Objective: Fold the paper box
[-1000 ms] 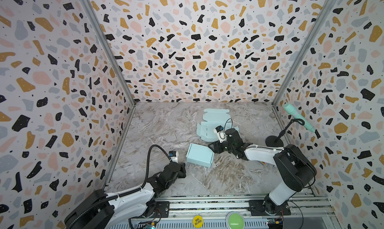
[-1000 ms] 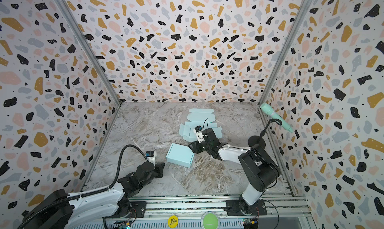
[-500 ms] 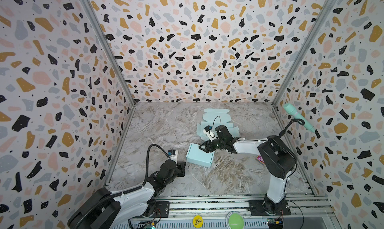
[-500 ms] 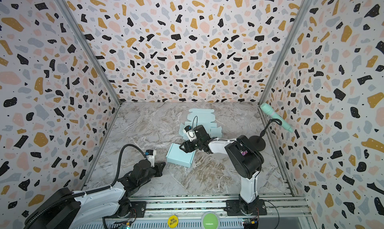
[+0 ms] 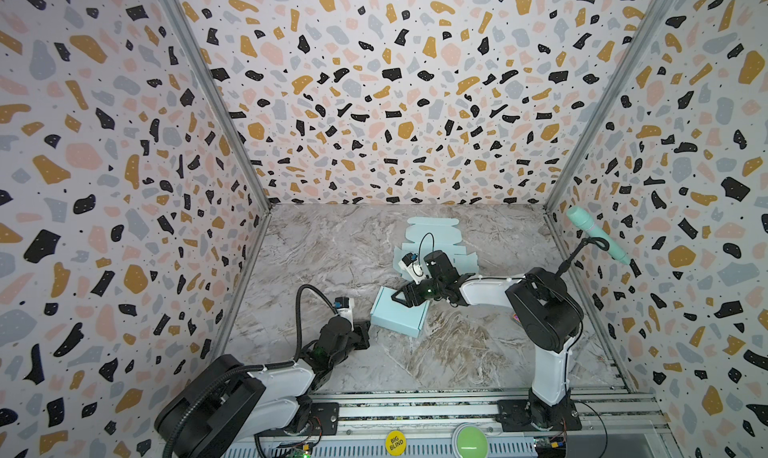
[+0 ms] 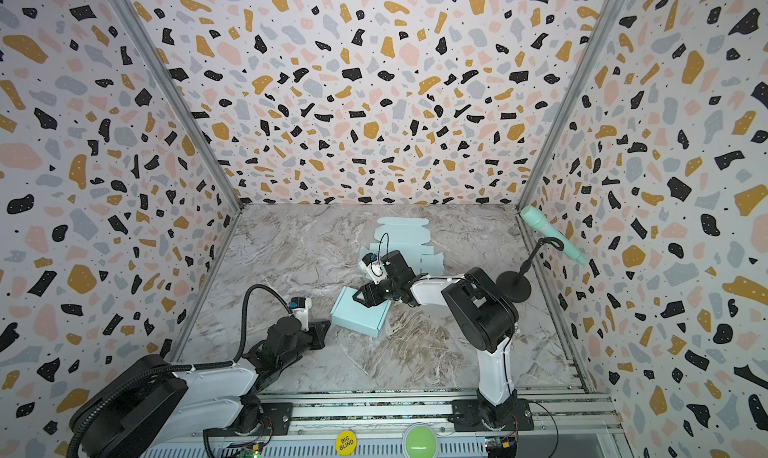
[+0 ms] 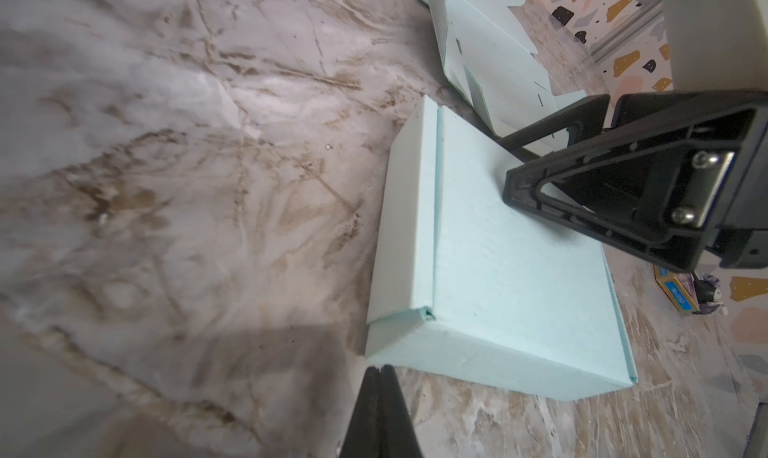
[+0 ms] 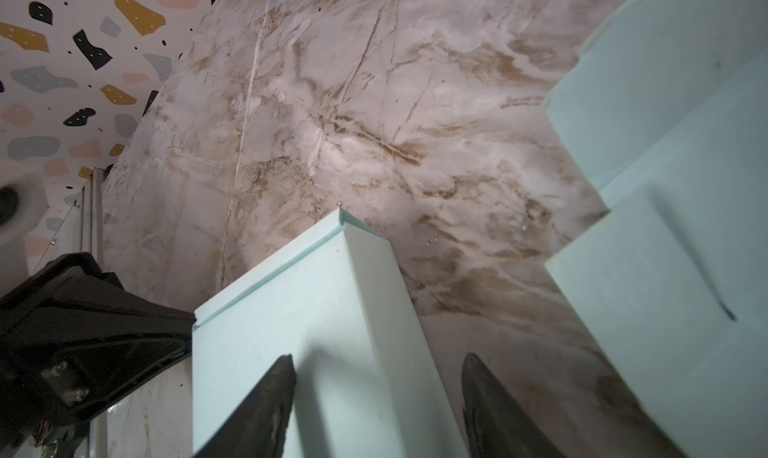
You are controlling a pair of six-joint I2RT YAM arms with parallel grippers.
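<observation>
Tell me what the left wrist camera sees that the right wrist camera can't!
Only the left wrist camera: the folded box's whole lid and a little blue-and-yellow thing near the wall. Only the right wrist camera: how the open right hand straddles the box's edge, one finger over the lid, one past its side. Both: the box, the flat cardboard sheet, the marble table and the shut left hand.

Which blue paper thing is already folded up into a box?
The front one, the closed box below the right gripper. It has sides and a lid; the other sheet behind it lies flat, unfolded.
</observation>
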